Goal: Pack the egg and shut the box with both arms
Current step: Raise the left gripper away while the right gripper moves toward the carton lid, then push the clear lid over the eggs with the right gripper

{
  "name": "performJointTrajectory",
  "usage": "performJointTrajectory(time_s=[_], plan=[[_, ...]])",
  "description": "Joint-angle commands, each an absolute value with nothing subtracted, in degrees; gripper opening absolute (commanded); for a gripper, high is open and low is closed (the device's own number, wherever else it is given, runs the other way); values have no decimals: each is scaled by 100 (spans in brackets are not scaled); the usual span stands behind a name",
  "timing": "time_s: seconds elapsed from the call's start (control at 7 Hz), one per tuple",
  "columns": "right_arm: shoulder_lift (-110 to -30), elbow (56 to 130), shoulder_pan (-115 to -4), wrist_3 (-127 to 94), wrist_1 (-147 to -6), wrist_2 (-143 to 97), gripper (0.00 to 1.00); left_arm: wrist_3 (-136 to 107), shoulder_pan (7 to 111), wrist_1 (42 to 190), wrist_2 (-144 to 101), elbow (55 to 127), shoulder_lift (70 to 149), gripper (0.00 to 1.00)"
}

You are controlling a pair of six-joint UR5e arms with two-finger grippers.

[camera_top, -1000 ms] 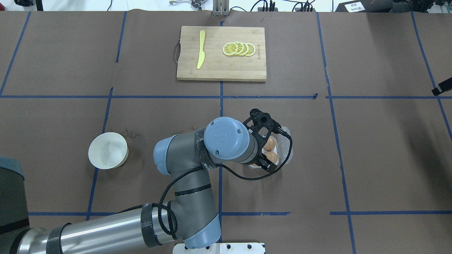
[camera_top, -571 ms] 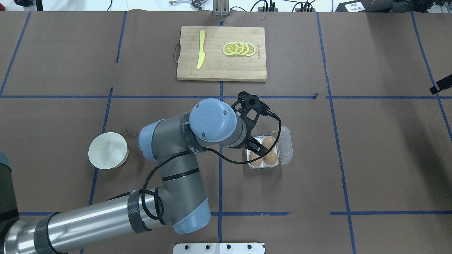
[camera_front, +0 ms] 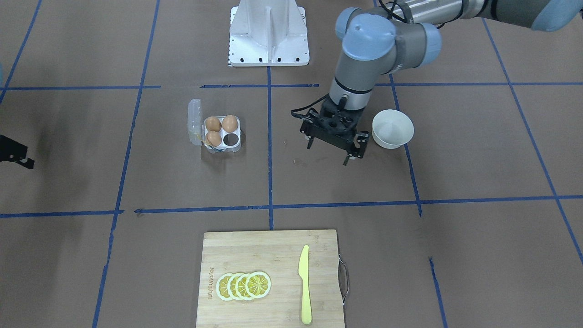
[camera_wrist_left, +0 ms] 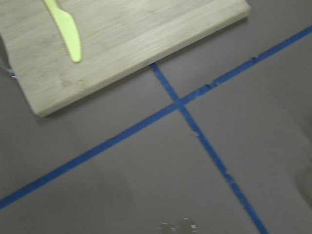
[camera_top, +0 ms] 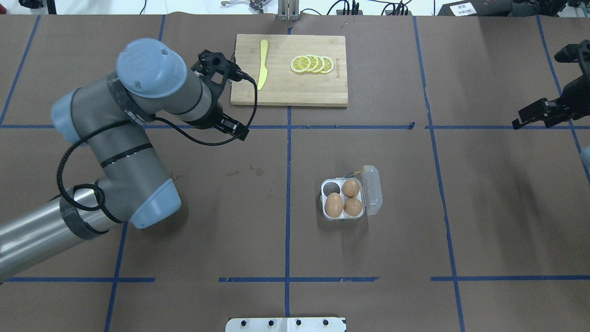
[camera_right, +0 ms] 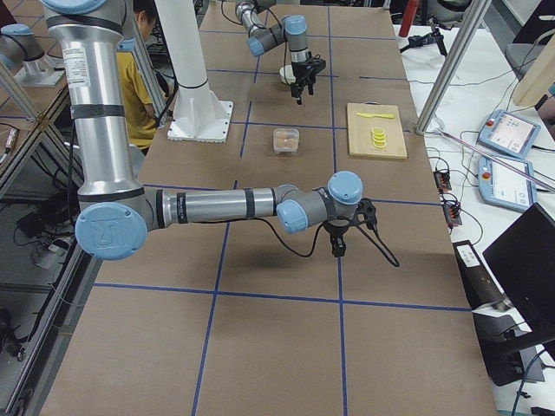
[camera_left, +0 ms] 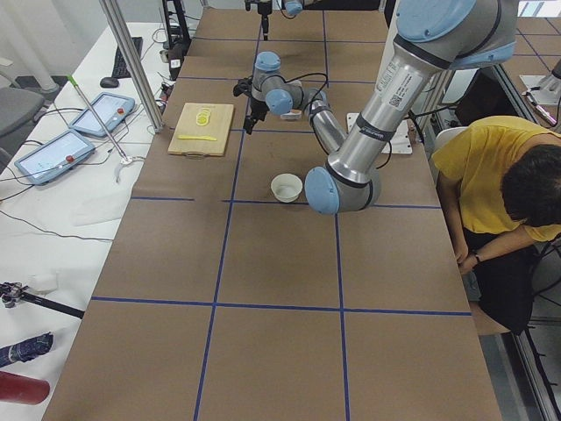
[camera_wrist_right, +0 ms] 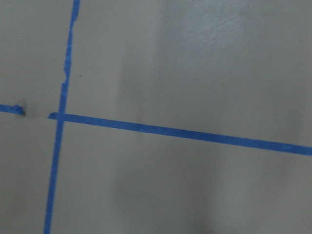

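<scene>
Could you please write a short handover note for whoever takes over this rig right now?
Left gripper: open, empty, hanging beside the white bowl, away from the box.
Right gripper: looks open, empty, far out on its own side of the table.
Box: three eggs seated, one cell bare, lid open.
Done: eggs packed; no loose egg in sight.
Left: shut the lid with both arms.

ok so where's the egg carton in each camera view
Front-facing: box left of centre, lid open.
Overhead: box just right of centre.
Exterior left: partly visible, just behind the near arm.
Exterior right: box upper middle.
Both wrist views: not in it.
Shared landmark: cutting board.
</scene>
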State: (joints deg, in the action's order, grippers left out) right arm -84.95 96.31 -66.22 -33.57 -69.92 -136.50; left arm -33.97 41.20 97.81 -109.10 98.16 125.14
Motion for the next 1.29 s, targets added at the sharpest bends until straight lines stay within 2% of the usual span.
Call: performJointTrajectory(time_s=[0.0, 0.14, 0.29, 0.71, 1.14], plan=[[-8499, 10011, -5498, -5999, -5616, -13169, 52, -2063, 5050, 9765, -11425, 9879, 11929, 100], [-8412, 10028, -4980, -6925, -5225, -12914, 1, -1552, 5410, 9773, -11452, 9879, 11692, 100], [-8133, 10011, -4435, -7021, -5221, -12537, 0, -1260, 5579, 9773, -11461, 9888, 11515, 100], [-7691, 10019, -4070, -7330, -5256, -12393, 0, -1266, 5581, 9773, -11461, 9914, 11487, 100], [-6594, 10028, -3385, -8672, -5326, -11965, 0, -1266, 5607, 9765, -11461, 9984, 11479, 100]])
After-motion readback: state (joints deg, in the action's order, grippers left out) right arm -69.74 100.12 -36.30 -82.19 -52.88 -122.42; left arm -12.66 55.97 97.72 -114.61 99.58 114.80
